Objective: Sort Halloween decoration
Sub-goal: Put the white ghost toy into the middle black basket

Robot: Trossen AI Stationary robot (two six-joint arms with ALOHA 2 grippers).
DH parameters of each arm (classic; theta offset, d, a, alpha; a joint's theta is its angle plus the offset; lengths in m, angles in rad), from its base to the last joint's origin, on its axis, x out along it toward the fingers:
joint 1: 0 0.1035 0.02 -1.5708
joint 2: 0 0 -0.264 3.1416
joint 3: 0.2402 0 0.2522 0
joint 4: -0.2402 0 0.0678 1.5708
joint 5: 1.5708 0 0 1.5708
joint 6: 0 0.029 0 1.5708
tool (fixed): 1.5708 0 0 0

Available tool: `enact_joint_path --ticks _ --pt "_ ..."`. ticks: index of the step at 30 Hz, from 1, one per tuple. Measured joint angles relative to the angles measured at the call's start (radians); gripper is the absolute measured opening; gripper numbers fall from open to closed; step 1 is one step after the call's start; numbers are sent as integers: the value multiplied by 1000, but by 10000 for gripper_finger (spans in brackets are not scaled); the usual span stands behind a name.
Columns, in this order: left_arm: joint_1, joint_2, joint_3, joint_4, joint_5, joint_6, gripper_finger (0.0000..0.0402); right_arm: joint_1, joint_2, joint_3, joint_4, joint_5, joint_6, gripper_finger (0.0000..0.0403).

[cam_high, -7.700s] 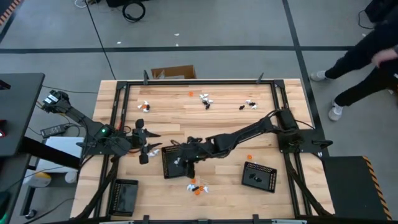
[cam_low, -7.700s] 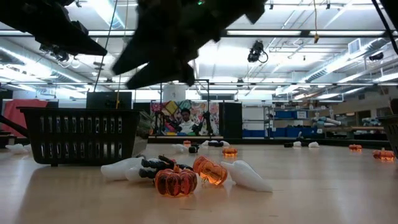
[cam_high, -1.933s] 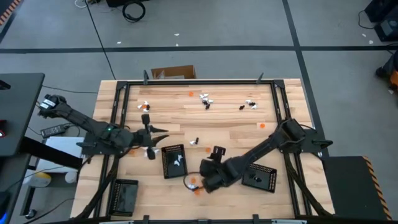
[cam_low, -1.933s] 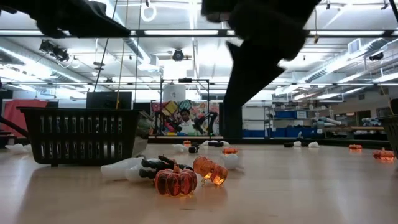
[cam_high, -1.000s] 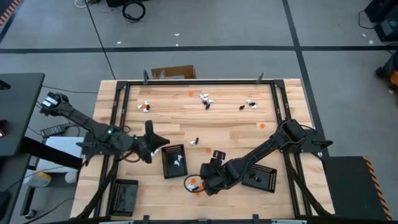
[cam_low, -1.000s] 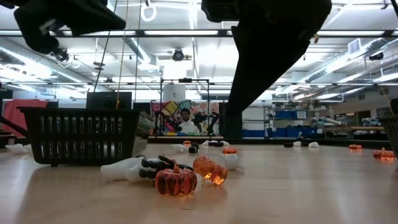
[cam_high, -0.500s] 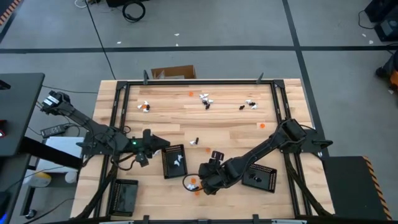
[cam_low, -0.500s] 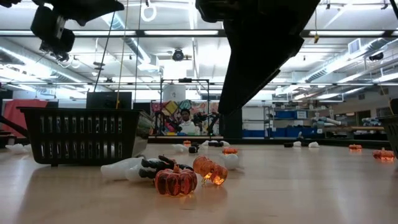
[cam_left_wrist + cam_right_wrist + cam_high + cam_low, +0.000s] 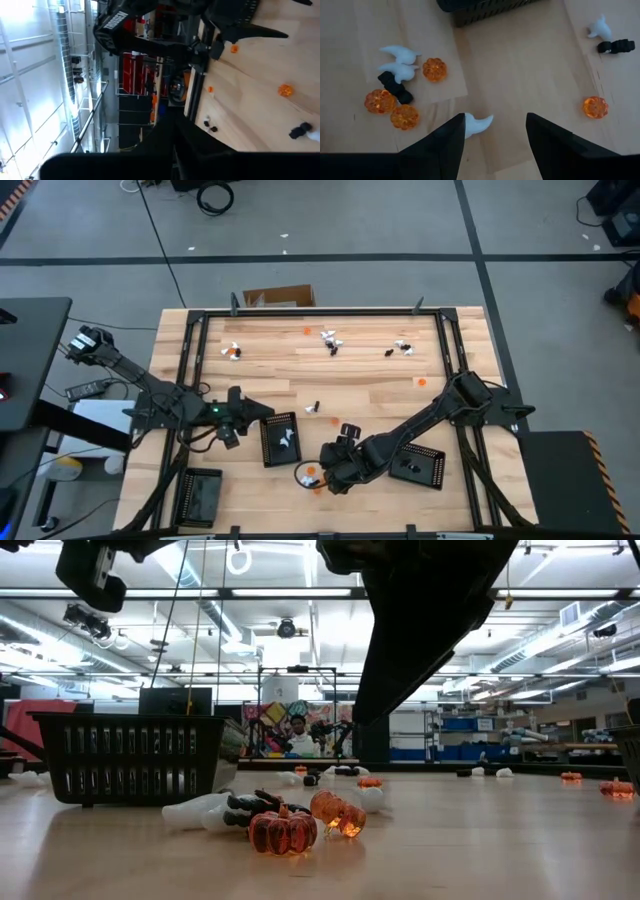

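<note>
right hand (image 9: pixel 495 131) spread above white ghost piece (image 9: pixel 477 123) on table (image 9: pixel 530 60).

Right gripper (image 9: pixel 318 472) moved off the middle tray (image 9: pixel 279 438), where it sat earlier, down to the near-edge cluster of orange pumpkins (image 9: pixel 392 108) and white ghosts (image 9: pixel 399 62); fingers spread, one white ghost (image 9: pixel 479 123) just beside a fingertip. Left gripper (image 9: pixel 229 436) swung round, jaws closed, now just left of that tray. The person at the far right walked out of the overhead view.
</note>
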Motion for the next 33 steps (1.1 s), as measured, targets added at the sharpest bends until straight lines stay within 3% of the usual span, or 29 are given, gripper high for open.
enact_joint_path --ticks 5,13,17,21,25,33 --pt "0 -1 0 52 -1 -23 50 1 0 0 1 -4 7 215" --pt "0 -1 0 35 -13 -124 164 0 5 -66 103 -101 -5 215" --pt "0 -1 0 35 -14 -87 219 0 12 -72 103 -83 -49 215" --pt "0 -1 0 35 -23 -91 242 1 12 -72 103 -61 -124 215" --pt "2 -1 0 29 -24 -97 209 4 28 -73 115 -70 -187 215" --pt "5 -1 0 30 -25 -105 50 6 68 -75 128 -65 -266 215"
